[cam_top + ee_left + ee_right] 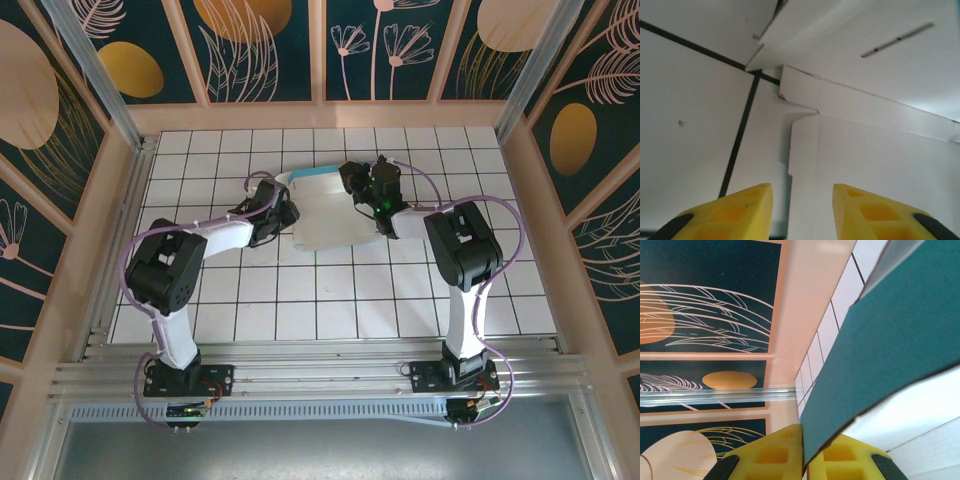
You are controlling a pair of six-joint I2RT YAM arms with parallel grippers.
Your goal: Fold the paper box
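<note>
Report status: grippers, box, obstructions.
Left gripper open at paper box left edge. Right gripper shut on its far flap, turquoise side showing. Nothing seen in the way.

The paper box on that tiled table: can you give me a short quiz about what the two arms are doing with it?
1. True or false: the right gripper is pinching a turquoise flap of the paper box.
2. The left gripper is: A) shut on the box, B) open over the box's white side, C) holding a cup.
3. Fill in: most of the box's upward face is ____.
Key: 1 true; 2 B; 3 white.
</note>
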